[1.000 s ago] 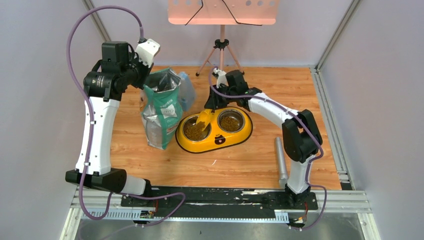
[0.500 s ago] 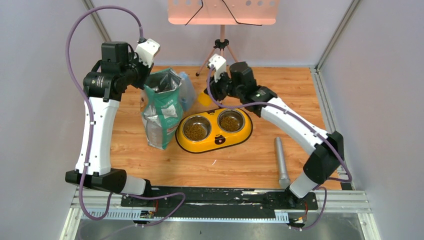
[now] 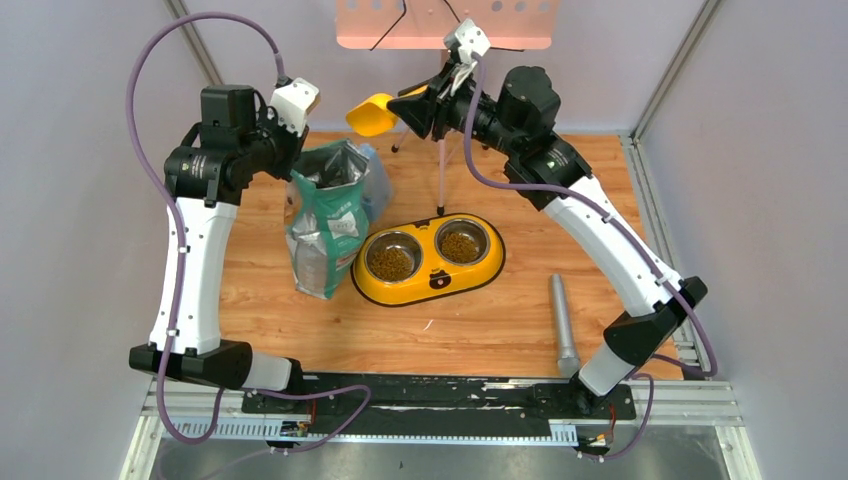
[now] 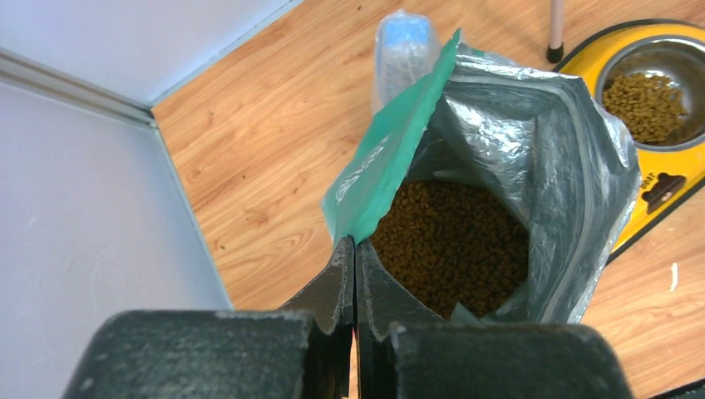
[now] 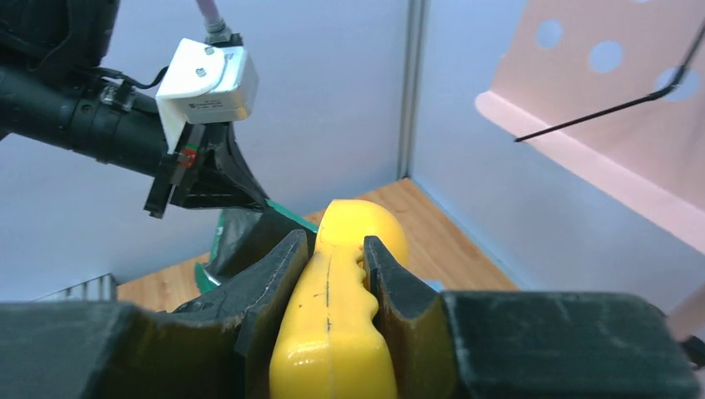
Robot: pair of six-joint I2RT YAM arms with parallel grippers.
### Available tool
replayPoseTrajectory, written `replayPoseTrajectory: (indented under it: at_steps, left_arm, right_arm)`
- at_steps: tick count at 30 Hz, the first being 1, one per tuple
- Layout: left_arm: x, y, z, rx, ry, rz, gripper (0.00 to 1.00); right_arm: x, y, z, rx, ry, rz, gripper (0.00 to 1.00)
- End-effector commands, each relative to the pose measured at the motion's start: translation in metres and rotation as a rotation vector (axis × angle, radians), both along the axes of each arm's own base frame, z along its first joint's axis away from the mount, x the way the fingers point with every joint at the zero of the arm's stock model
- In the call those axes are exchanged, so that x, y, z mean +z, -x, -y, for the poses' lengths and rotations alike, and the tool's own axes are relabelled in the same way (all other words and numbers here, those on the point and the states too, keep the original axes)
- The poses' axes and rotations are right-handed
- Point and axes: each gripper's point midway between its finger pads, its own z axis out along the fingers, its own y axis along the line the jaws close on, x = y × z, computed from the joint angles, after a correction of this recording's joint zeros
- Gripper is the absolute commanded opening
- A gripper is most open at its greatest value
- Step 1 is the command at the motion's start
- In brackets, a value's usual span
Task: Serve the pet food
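The pet food (image 4: 453, 241) is small, brown, dry kibble, a loose bed of many tiny pellets with a matte, grainy surface. Most of it lies deep inside the bag (image 4: 532, 141), framed by the crinkled silver lining. Two smaller portions sit in the steel bowls of the yellow double feeder (image 3: 430, 285) on the table (image 3: 480, 330), just right of the bag in the top view: one in the left bowl (image 3: 391, 263), one in the right bowl (image 3: 459, 245). As loose heaps they point no particular way. The patch in the bag is about as broad as it is long and faces up through the open mouth, and those in the bowls are round. The single pellets are too small to tell how they lie. The bag stands upright, leaning slightly. The left gripper (image 4: 354, 247) is closed, its jaws pressed together on the bag's green top edge, holding the mouth open. The right gripper (image 5: 332, 245) is clamped on the handle of the orange-yellow scoop (image 3: 372, 113), held high above the table near the bag's far side, handle roughly level, bowl end toward the left arm. Whether the scoop carries kibble I cannot tell.
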Motion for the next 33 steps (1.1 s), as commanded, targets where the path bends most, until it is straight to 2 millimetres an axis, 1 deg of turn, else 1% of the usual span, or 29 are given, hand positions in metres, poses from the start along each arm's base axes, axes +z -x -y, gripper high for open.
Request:
replayPoseTrajectory:
  at_steps: [1, 3, 5, 7, 9, 15, 18, 19, 21, 23, 24, 25, 26, 27, 28, 30, 31, 32, 33]
  left_arm:
    - [0.074, 0.009, 0.020, -0.080, 0.127, 0.249, 0.00]
    - [0.075, 0.011, 0.022, -0.087, 0.140, 0.247, 0.00]
    - [0.076, 0.011, 0.023, -0.089, 0.145, 0.246, 0.00]
    - [0.075, 0.012, 0.023, -0.091, 0.147, 0.244, 0.00]
    - [0.075, 0.013, 0.024, -0.094, 0.150, 0.241, 0.00]
    - [0.071, 0.012, 0.022, -0.091, 0.137, 0.236, 0.00]
    - [0.073, 0.008, 0.022, -0.096, 0.124, 0.244, 0.00]
    - [0.077, 0.007, 0.022, -0.101, 0.117, 0.254, 0.00]
    - [0.080, 0.000, 0.023, -0.115, 0.109, 0.266, 0.00]
    - [0.083, -0.011, 0.025, -0.120, 0.108, 0.284, 0.00]
    - [0.083, -0.019, 0.028, -0.126, 0.113, 0.287, 0.00]
    - [0.090, -0.021, 0.029, -0.129, 0.121, 0.303, 0.00]
    - [0.089, -0.026, 0.031, -0.136, 0.127, 0.298, 0.00]
    - [0.097, -0.026, 0.032, -0.138, 0.136, 0.317, 0.00]
    - [0.100, -0.027, 0.033, -0.139, 0.147, 0.319, 0.00]
    - [0.108, -0.020, 0.035, -0.148, 0.160, 0.340, 0.00]
    - [0.106, -0.018, 0.036, -0.151, 0.163, 0.335, 0.00]
    - [0.109, -0.010, 0.036, -0.158, 0.167, 0.343, 0.00]
    - [0.102, -0.009, 0.037, -0.162, 0.167, 0.322, 0.00]
  right_arm:
    - [-0.008, 0.010, -0.025, 0.155, -0.042, -0.069, 0.00]
    - [-0.025, 0.012, -0.035, 0.210, -0.009, -0.086, 0.00]
    - [-0.042, 0.012, -0.040, 0.241, 0.033, -0.077, 0.00]
    - [-0.058, 0.010, -0.041, 0.248, 0.069, -0.075, 0.00]
    - [-0.068, 0.011, -0.040, 0.254, 0.093, -0.080, 0.00]
    - [-0.073, 0.016, -0.042, 0.299, 0.121, -0.073, 0.00]
    - [-0.079, 0.012, -0.050, 0.328, 0.152, -0.061, 0.00]
    - [-0.084, 0.009, -0.053, 0.339, 0.163, -0.063, 0.00]
    - [-0.099, 0.002, -0.067, 0.356, 0.191, -0.063, 0.00]
    - [-0.106, -0.003, -0.079, 0.381, 0.209, -0.060, 0.00]
    - [-0.115, -0.005, -0.085, 0.393, 0.227, -0.081, 0.00]
    - [-0.119, -0.008, -0.091, 0.398, 0.237, -0.089, 0.00]
    - [-0.120, -0.008, -0.095, 0.408, 0.242, -0.096, 0.00]
    - [-0.121, -0.005, -0.098, 0.429, 0.244, -0.103, 0.00]
    - [-0.117, -0.001, -0.099, 0.450, 0.243, -0.103, 0.00]
    - [-0.112, 0.010, -0.099, 0.481, 0.244, -0.099, 0.00]
    - [-0.111, 0.015, -0.098, 0.491, 0.246, -0.094, 0.00]
    - [-0.111, 0.018, -0.096, 0.490, 0.251, -0.090, 0.00]
    - [-0.112, 0.018, -0.095, 0.478, 0.257, -0.084, 0.00]
